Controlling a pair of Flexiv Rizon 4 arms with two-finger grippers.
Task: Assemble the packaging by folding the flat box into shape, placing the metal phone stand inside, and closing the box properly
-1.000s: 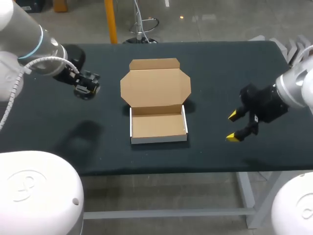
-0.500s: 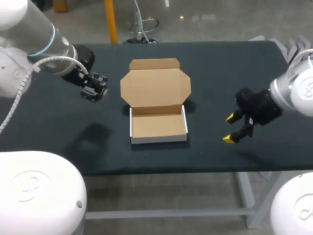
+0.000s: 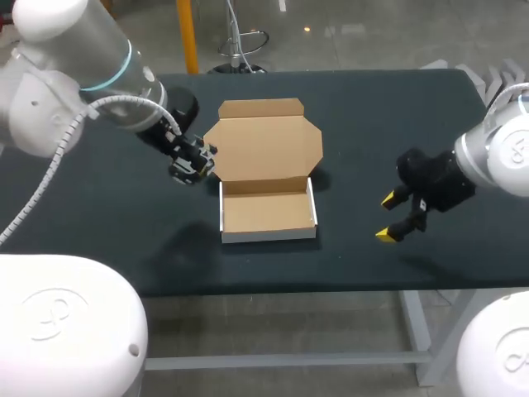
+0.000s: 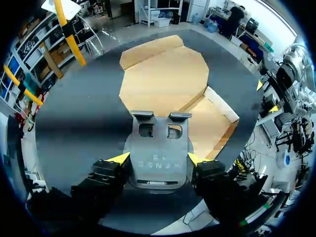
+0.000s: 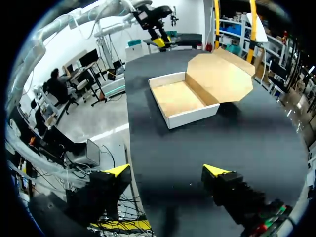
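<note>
One metal phone stand (image 4: 158, 150) fast in left pincer (image 4: 158, 159), beside box lid (image 4: 165, 74); right pincer (image 3: 389, 217) agape.

At frame centre, the box (image 3: 266, 169) is showing matt brown cardboard inside and smooth white outer walls. The phone stand (image 4: 159, 158) is presenting a grey, satin-smooth metal face. The table (image 3: 372, 124) is wearing a dark, matt covering.
</note>
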